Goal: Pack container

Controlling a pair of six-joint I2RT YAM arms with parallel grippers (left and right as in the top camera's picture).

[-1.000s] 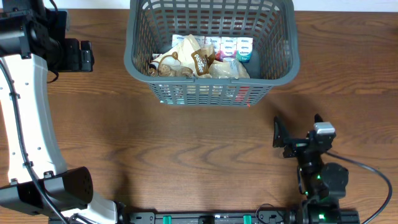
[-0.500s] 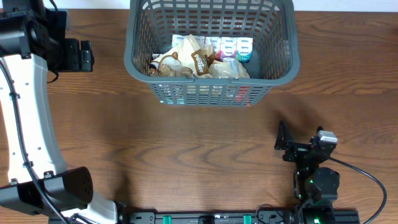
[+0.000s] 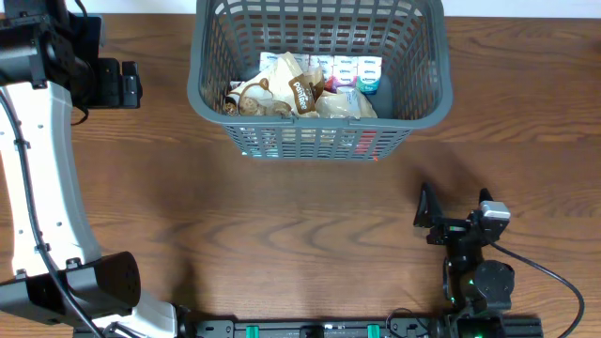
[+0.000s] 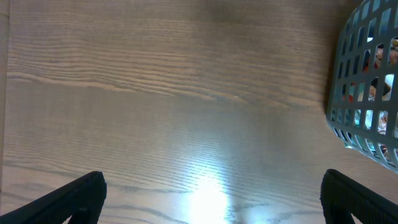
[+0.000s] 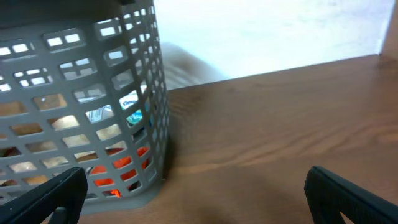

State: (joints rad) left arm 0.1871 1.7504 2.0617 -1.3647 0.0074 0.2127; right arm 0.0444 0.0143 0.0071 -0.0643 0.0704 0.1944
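Observation:
The dark grey slotted basket stands at the back centre of the table and holds several snack packets, brown, white and red ones. My left gripper hangs open and empty left of the basket. In the left wrist view its fingers are wide apart over bare wood, with the basket's wall at the right edge. My right gripper is open and empty near the front right, well short of the basket. In the right wrist view the basket's corner fills the left side.
The wooden table runs from the basket to the front edge. The left arm's white link runs along the left side. A black rail lies along the front edge. A pale wall stands behind the table.
My right gripper has drawn back a little toward the front edge, still open and empty. The left arm and the basket have not moved.

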